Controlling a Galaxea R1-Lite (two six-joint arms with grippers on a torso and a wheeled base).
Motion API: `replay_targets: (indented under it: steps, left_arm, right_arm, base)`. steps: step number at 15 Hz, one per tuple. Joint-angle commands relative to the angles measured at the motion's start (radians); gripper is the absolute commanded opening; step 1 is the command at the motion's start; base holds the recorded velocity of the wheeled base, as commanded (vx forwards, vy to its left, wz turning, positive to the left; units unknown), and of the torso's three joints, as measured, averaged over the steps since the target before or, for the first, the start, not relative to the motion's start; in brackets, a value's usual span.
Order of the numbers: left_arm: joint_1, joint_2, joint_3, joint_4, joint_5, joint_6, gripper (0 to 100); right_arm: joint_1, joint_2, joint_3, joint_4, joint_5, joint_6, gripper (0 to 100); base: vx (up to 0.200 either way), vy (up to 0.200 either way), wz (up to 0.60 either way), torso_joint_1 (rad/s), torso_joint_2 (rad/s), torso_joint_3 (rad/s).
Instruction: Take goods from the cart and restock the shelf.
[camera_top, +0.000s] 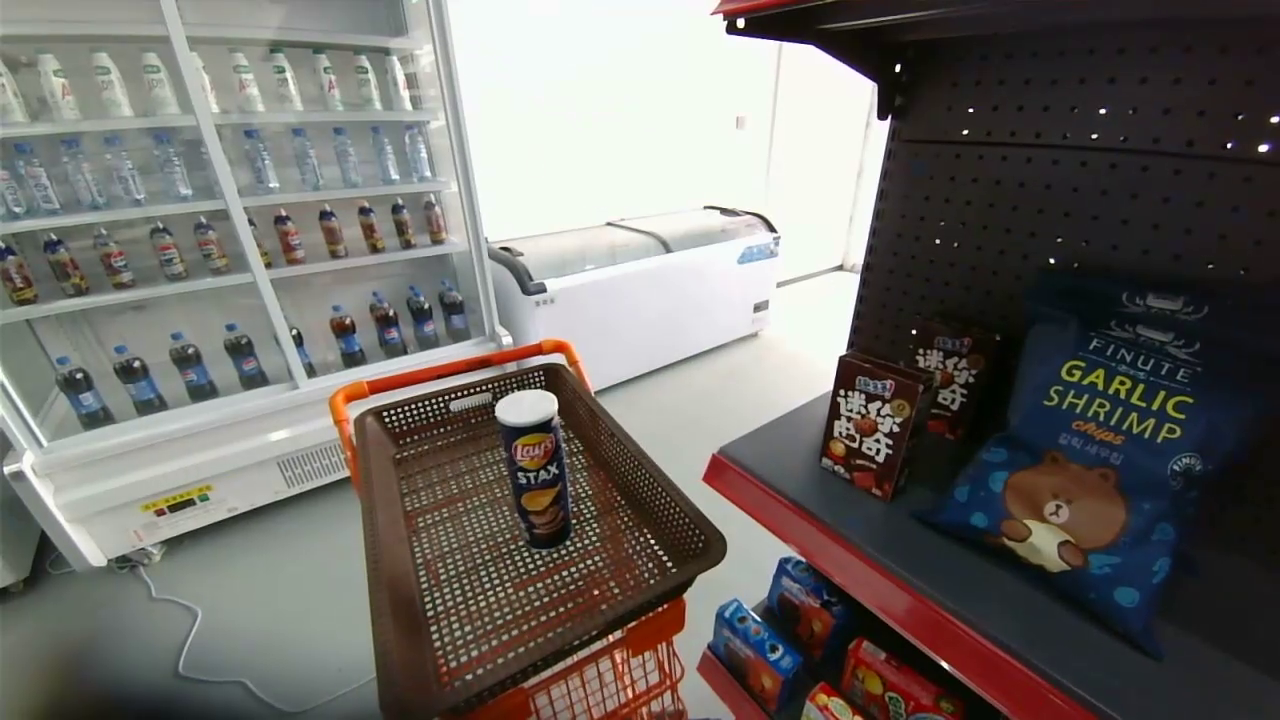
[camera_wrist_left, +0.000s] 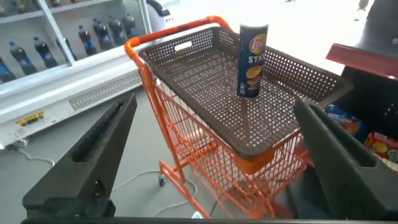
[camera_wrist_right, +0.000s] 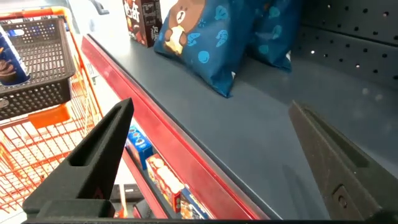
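Note:
A blue chips can (camera_top: 534, 467) with a white lid stands upright in the brown basket (camera_top: 420, 560) on top of the orange cart (camera_top: 620, 680). In the left wrist view the chips can (camera_wrist_left: 252, 60) stands in the basket (camera_wrist_left: 205, 81), and my left gripper (camera_wrist_left: 214, 162) hangs open, well short of the cart, nothing between its fingers. My right gripper (camera_wrist_right: 217, 162) is open over the bare dark shelf board (camera_wrist_right: 261, 143), apart from the blue shrimp-chips bags (camera_wrist_right: 205, 37). On the shelf (camera_top: 830, 500) stand two brown snack boxes (camera_top: 872, 424) and the two blue bags (camera_top: 1100, 450).
A glass-door drinks cooler (camera_top: 220, 250) stands beyond the cart on the left, a white chest freezer (camera_top: 640, 290) farther back. A lower shelf holds blue and red boxes (camera_top: 800, 640). A white cable (camera_top: 190, 640) lies on the grey floor.

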Motion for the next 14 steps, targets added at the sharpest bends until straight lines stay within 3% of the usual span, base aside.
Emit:
replay_targets:
  steps: [1,2,4,7,9,10,11,12,14]
  left_arm:
    - [0.019,0.419,-0.190,0.020,-0.005,0.059,100]
    - [0.011,0.476,-0.196,0.016,-0.013,0.063,100]
    - [-0.001,0.622,-0.205,-0.037,-0.107,0.062,100]
    - [0.014,0.827,-0.211,-0.204,-0.237,0.066,100]
    - [0.014,0.886,-0.222,-0.254,-0.260,0.069,100]
    - [0.034,1.002,-0.254,-0.285,-0.275,0.155,100]
    - [0.048,1.058,-0.267,-0.285,-0.295,0.209,100]
    - [0.060,1.091,-0.273,-0.287,-0.321,0.240,100]
    - [0.077,1.214,-0.296,-0.328,-0.443,0.325,100]
  right_arm:
    - [0.000,0.000,0.000,0.000,0.000,0.000,100]
    - [0.000,0.000,0.000,0.000,0.000,0.000,100]
    - [0.000,0.000,0.000,0.000,0.000,0.000,100]
    - [0.000,0.000,0.000,0.000,0.000,0.000,100]
    - [0.000,0.000,0.000,0.000,0.000,0.000,100]
    - [0.000,0.000,0.000,0.000,0.000,0.000,100]
    - [0.000,0.000,0.000,0.000,0.000,0.000,100]
    - [0.000,0.000,0.000,0.000,0.000,0.000,100]
    - [0.000,0.000,0.000,0.000,0.000,0.000,100]
  base:
    - [0.000,0.000,0.00,0.000,0.00,0.000]
    - [0.000,0.000,0.00,0.000,0.00,0.000]
    - [0.000,0.000,0.00,0.000,0.00,0.000]
    - [0.000,0.000,0.00,0.000,0.00,0.000]
    - [0.000,0.000,0.00,0.000,0.00,0.000]
    - [0.000,0.000,0.00,0.000,0.00,0.000]
    - [0.000,0.000,0.00,0.000,0.00,0.000]
    - [0.000,0.000,0.00,0.000,0.00,0.000]
    - [0.000,0.000,0.00,0.000,0.00,0.000]
